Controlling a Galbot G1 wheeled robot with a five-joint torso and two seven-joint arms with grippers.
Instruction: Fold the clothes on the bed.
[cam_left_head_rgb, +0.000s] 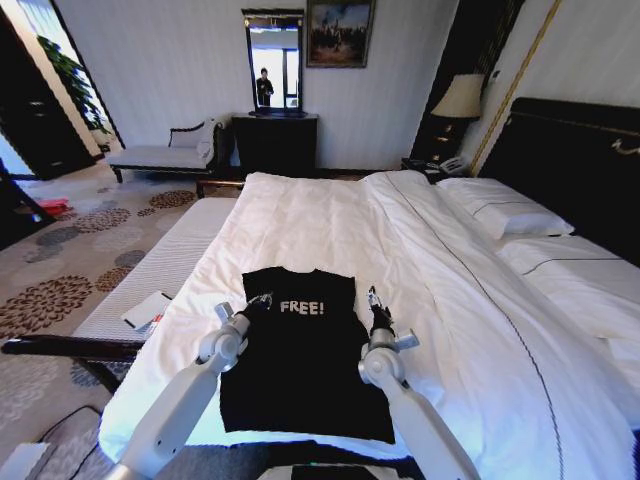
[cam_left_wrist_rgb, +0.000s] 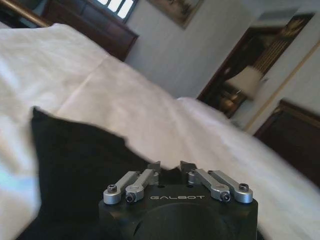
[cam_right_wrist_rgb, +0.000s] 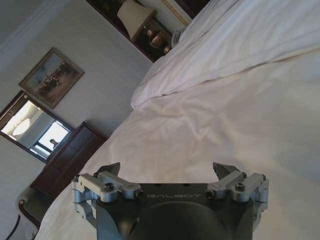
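Observation:
The clothes, a black T-shirt (cam_left_head_rgb: 300, 370) with white "FREE!" lettering, lie flat and face up on the bed's white duvet (cam_left_head_rgb: 330, 220) near its front edge. My left gripper (cam_left_head_rgb: 262, 298) is at the shirt's upper left corner. In the left wrist view its fingertips (cam_left_wrist_rgb: 155, 165) stand close together, but not pinched on the black fabric (cam_left_wrist_rgb: 75, 160). My right gripper (cam_left_head_rgb: 373, 296) is at the shirt's upper right corner. It is open (cam_right_wrist_rgb: 167, 170) above the bare duvet (cam_right_wrist_rgb: 225, 115), with nothing between its fingers.
White pillows (cam_left_head_rgb: 505, 215) and the dark headboard (cam_left_head_rgb: 570, 150) are at the right. A pale bench (cam_left_head_rgb: 160, 265) with a white booklet (cam_left_head_rgb: 148, 310) runs along the bed's left side. A dresser (cam_left_head_rgb: 275, 140) and a lamp (cam_left_head_rgb: 460, 97) stand against the far wall.

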